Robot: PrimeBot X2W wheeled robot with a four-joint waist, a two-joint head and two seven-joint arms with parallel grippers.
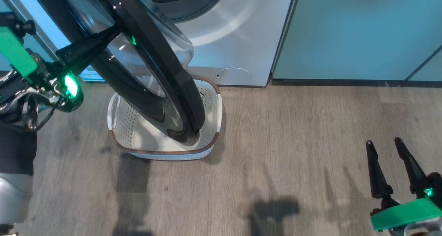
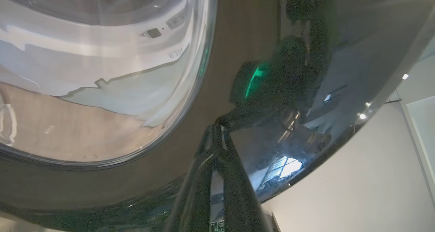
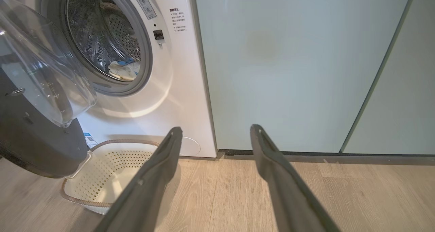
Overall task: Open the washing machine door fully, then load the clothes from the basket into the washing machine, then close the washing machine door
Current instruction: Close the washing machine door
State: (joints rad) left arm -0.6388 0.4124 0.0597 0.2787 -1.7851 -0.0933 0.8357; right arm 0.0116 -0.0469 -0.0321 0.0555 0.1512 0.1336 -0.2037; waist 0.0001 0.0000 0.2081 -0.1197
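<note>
**Grey Plank Floor, Door Standing Out Over the Basket**

Wood-grain planks ran matt and grey-brown up to the white washing machine and the smooth pale green cabinets on its right. The washing machine door was a broad glossy black ring around a bulging clear glass bowl. It stood partway open on the machine's left, its lower edge hanging over the basket. That basket sat on the floor just in front of the machine. It was rectangular cream plastic pierced with rows of small holes, brown along the rim, with a white handle at each side.

The left gripper held its two dark tapered fingers pressed together, tips set against the door's black outer face. Its own wrist view caught them meeting their reflection in the polish, green lamp and all. The right gripper hung well apart at the near right above the floor, fingers spread and holding nothing.

Looking down, the head view took in the round cap low on the machine's front. The right wrist view looked into the mouth, at the perforated steel drum inside its grey seal. The clothes lay low in it, pale yellow folds with a scrap of blue. A blue-bordered QR sticker sat beside the door's lower edge.
</note>
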